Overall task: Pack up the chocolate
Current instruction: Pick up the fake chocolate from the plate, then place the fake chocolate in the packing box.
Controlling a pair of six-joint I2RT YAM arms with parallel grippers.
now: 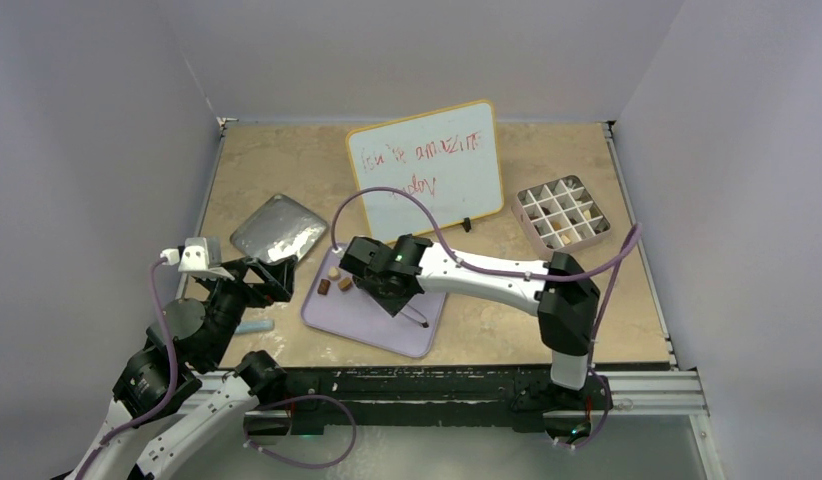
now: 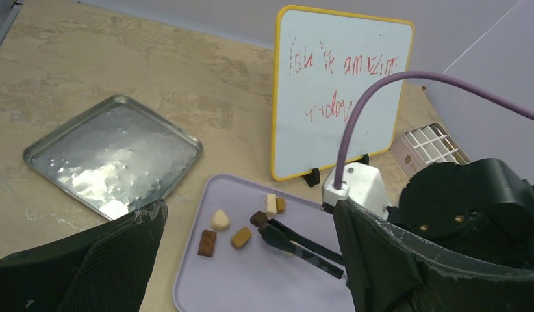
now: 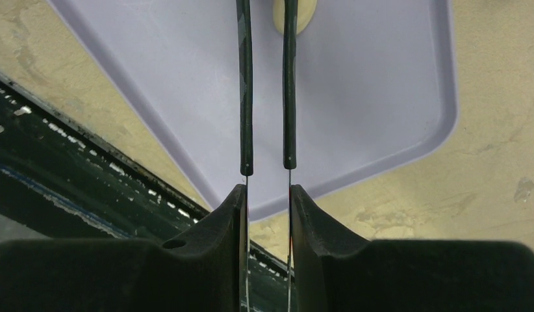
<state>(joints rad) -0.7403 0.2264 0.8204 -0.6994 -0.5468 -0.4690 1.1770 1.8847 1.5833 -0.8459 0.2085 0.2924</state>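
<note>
Black plastic jaws of the left claw (image 1: pixel 262 278) stand wide apart and empty at the near left of the tan stone-look table (image 1: pixel 627 300). The right claw (image 3: pixel 266 208) reaches across, its two thin black-sleeved tines (image 3: pixel 246 97) a narrow gap apart over the flat lavender plastic tray (image 1: pixel 352 318). One dark brown piece (image 3: pixel 305 13) lies at the tines' far end; whether it is pinched cannot be told. The pick looks best done with a tine on each side, a gentle squeeze and a straight lift. The left wrist view shows six more bite-size chocolate pieces (image 2: pixel 241 237) loose on the tray: one dark brown, two tan, three cream. Beyond stand one dented silver metal tray (image 1: pixel 279 228), one yellow-rimmed whiteboard (image 1: pixel 427 170) and, far right, one pale pink gridded box (image 1: pixel 562 215) holding a few pieces too small to count.
</note>
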